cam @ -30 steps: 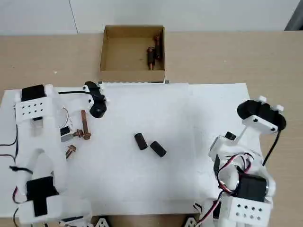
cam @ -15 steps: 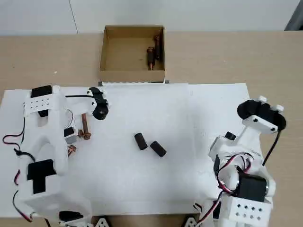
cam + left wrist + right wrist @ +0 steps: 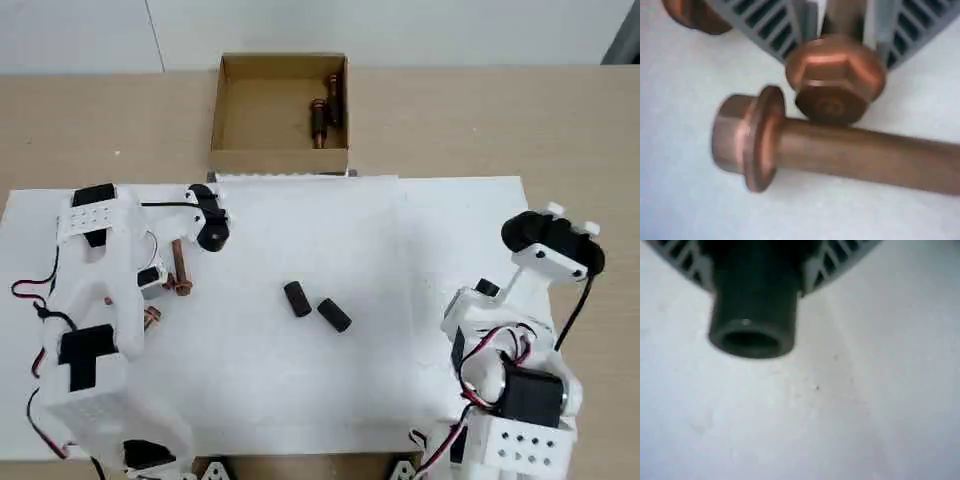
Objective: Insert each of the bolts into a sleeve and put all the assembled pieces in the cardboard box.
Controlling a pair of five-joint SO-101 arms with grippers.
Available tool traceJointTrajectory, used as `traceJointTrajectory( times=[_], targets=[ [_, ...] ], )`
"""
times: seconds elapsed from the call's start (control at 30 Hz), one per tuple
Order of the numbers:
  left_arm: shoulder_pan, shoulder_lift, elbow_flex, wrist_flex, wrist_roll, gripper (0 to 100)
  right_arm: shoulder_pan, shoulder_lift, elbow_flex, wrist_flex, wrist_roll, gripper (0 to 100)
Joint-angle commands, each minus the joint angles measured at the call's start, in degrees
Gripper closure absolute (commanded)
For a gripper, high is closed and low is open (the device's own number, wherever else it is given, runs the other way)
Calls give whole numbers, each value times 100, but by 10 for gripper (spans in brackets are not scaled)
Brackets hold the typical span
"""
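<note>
Fingers (image 3: 765, 25) of my left gripper (image 3: 841, 30) are clamping narrowly on the shaft of a held bolt (image 3: 835, 82), whose six-sided head is facing the wrist camera. That head is resting against the shaft of a loose bolt (image 3: 850, 152), which is lying flat on the white sheet (image 3: 680, 200). A third bolt (image 3: 690, 12) is peeking in just beside one finger. Seen from above, this gripper is sitting at the left side of the sheet, well apart from the cardboard box (image 3: 280, 160). The box is standing on the wooden table (image 3: 500, 110), just beyond the sheet's far edge. Assembled pieces (image 3: 325, 105) are lying inside it, against its right wall. My right gripper (image 3: 755, 275) is holding a black sleeve (image 3: 752, 315) between its ribbed fingers, with the sleeve's open end facing the wrist camera. I cannot tell whether the sleeve is touching the sheet beneath it. In the high view that arm is sitting folded at the right side of the sheet. A left spare sleeve (image 3: 297, 298) and a right spare sleeve (image 3: 334, 315) are lying near the middle of the sheet. They are lying just beside each other but apart, between my two arms.
</note>
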Motion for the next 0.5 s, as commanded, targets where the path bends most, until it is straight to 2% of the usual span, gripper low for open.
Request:
traceJointTrajectory(
  times=[0.0,0.17,0.37,0.47],
  targets=[
    [0,-44,-48,-62,-185,996,22,-66,-53,4,-26,995],
    [0,-79,-57,0,-176,994,13,-75,-105,4,-26,995],
    [149,-862,-453,914,-141,994,13,-75,-519,4,123,995],
    [334,-1424,-479,1011,237,994,13,-75,-545,4,325,995]
  ],
)
